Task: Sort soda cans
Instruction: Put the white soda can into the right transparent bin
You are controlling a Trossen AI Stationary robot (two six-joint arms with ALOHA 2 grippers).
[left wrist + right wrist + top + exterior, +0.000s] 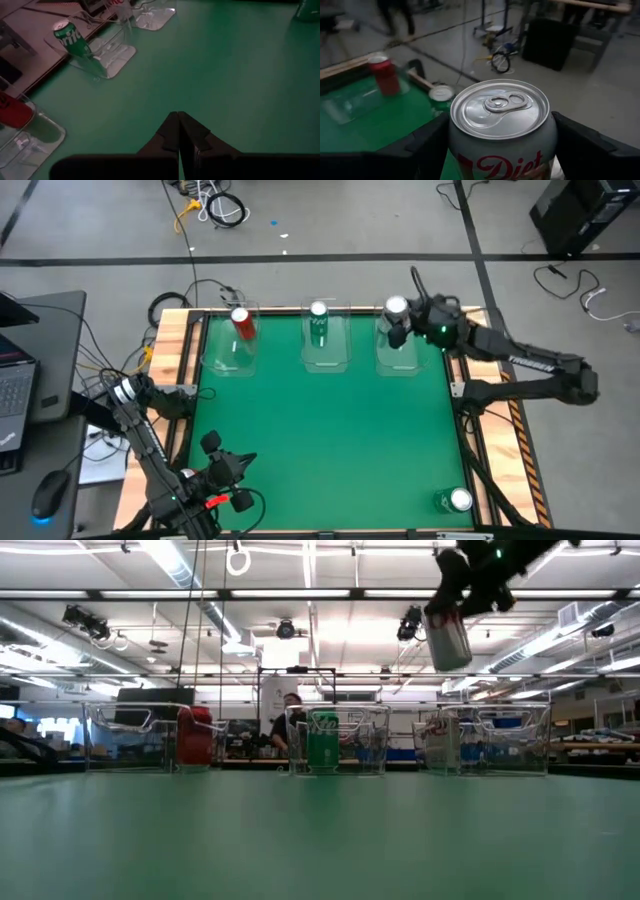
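Now the right hand [397,323] grips a silver-white can [396,308], held high over the right bin [398,358] at 1 o'clock on the counter [330,440]. Next to it, the middle bin [327,352] at 12 holds a green can [319,320], and the left bin [232,358] at 11 holds a red can [241,322]. 1 more can [456,500] waits at 5. The left hand [179,131] is clenched shut and empty at 7. I think sorting is about half done.

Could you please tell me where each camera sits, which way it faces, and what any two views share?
High: overhead, facing down; both arms, three bins.
Low: tabletop height, facing the bins; right claw aloft.
Left wrist: behind the shut left claw, facing the mat.
Right wrist: behind the right claw, gripping the Diet can.
Shared: the green can.
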